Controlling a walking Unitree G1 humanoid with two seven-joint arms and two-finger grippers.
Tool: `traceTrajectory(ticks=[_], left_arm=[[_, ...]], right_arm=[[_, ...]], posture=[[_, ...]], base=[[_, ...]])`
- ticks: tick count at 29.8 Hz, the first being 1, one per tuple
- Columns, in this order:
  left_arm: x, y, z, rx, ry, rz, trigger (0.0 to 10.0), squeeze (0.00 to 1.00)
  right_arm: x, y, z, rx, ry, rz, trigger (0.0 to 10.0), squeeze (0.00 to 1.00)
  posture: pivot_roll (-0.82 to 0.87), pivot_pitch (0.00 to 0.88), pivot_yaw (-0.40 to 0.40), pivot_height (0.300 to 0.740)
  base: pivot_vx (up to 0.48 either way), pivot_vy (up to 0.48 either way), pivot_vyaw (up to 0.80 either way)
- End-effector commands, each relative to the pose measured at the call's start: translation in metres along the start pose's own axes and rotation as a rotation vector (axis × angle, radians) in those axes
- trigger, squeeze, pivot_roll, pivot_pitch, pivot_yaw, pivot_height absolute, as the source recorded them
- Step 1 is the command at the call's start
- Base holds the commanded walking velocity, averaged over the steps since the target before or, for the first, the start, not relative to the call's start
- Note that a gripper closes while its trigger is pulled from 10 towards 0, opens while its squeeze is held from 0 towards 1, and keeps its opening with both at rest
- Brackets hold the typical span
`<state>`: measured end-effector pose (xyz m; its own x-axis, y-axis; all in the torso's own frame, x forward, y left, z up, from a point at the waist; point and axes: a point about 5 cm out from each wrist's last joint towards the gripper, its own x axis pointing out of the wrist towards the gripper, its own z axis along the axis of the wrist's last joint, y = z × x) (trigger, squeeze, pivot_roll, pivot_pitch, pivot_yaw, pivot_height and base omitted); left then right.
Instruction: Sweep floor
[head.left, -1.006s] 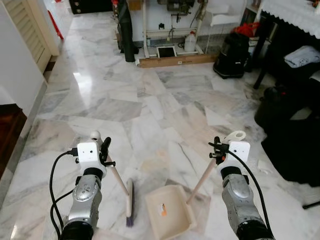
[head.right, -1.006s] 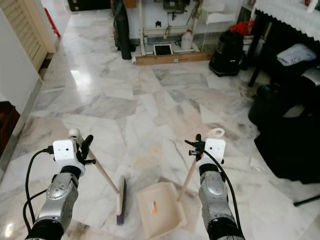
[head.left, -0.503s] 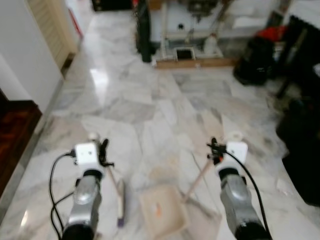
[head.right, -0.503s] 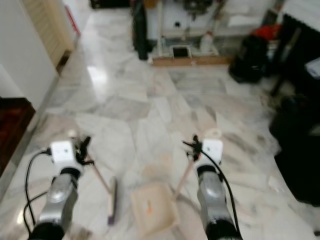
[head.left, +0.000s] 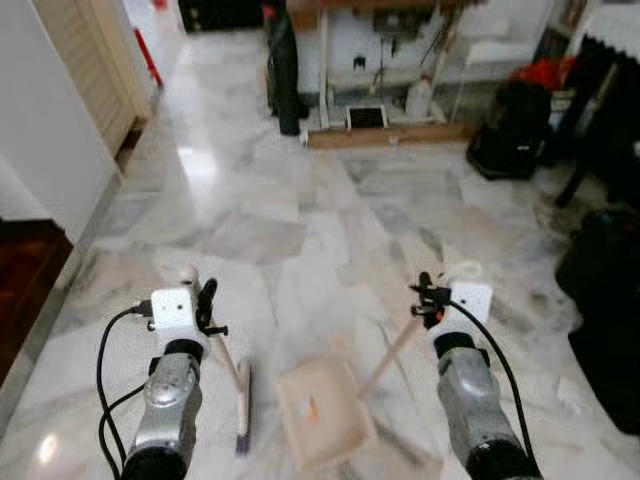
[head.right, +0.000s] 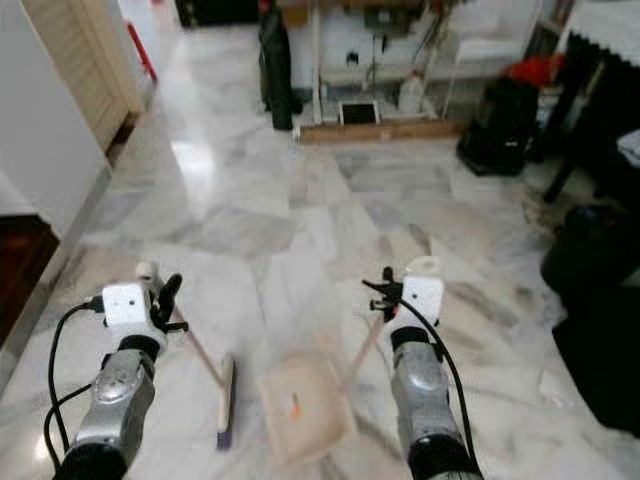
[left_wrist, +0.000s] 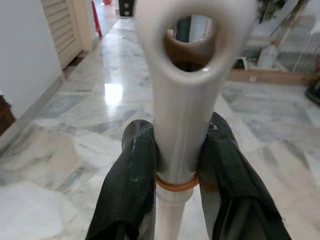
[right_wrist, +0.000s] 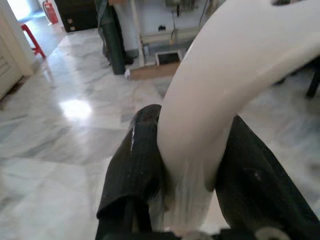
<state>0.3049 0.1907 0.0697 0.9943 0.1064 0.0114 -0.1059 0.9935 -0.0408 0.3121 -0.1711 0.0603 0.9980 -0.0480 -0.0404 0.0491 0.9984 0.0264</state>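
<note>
Broom w/ pale wooden stick and flat bristle head (head.left: 243, 405) sits clamped in left gripper (left_wrist: 172, 165), head on marble floor (head.left: 300, 230) just left of cream plastic dustpan (head.left: 322, 423). Right gripper (right_wrist: 192, 175) clamps dustpan's handle. Broom head's long axis runs fwd-back; pan's mouth seems to face toward broom.

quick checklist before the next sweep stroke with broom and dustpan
1. Left pincer clamped on the broom handle: ok.
2. Right pincer clamped on the dustpan handle: ok.
3. Broom head down at the floor, beside the dustpan: ok.
4. Dustpan flat on the floor: cannot tell, blurred.
5. Dirt to sweep in front: cannot tell.
</note>
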Motion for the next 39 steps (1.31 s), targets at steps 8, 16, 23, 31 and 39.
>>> traceTrajectory(ticks=[8, 16, 23, 31, 39], left_arm=[[0.0028, 0.0029, 0.0060, 0.005, -0.023, 0.004, 10.0, 0.00], [0.0017, 0.0020, 0.0055, 0.002, -0.024, 0.002, 10.0, 0.00], [0.0004, 0.0030, 0.0047, 0.007, -0.023, -0.003, 10.0, 0.00], [0.0029, 0.0037, 0.0067, 0.014, -0.025, -0.020, 10.0, 0.00], [0.0023, -0.0016, 0.0084, -0.003, -0.044, -0.065, 10.0, 0.00]], right_arm=[[0.0051, 0.0087, 0.0106, 0.023, -0.050, 0.014, 10.0, 0.00], [0.0034, 0.0103, 0.0091, 0.025, -0.050, 0.019, 10.0, 0.00], [0.0027, 0.0089, 0.0088, 0.031, -0.055, 0.008, 10.0, 0.00], [0.0013, 0.0014, 0.0073, 0.033, -0.055, -0.022, 10.0, 0.00], [0.0003, 0.0018, 0.0037, 0.046, -0.039, -0.029, 10.0, 0.00]], posture=[[-0.04, 0.023, -0.003, 0.740], [-0.03, 0.021, -0.007, 0.740], [-0.03, 0.012, -0.001, 0.740], [-0.03, 0.000, 0.006, 0.740], [-0.02, 0.000, 0.007, 0.740]], base=[[0.345, 0.000, 0.00], [0.348, 0.000, 0.00], [0.349, 0.000, 0.00], [0.348, 0.000, 0.00], [0.172, 0.000, 0.00]])
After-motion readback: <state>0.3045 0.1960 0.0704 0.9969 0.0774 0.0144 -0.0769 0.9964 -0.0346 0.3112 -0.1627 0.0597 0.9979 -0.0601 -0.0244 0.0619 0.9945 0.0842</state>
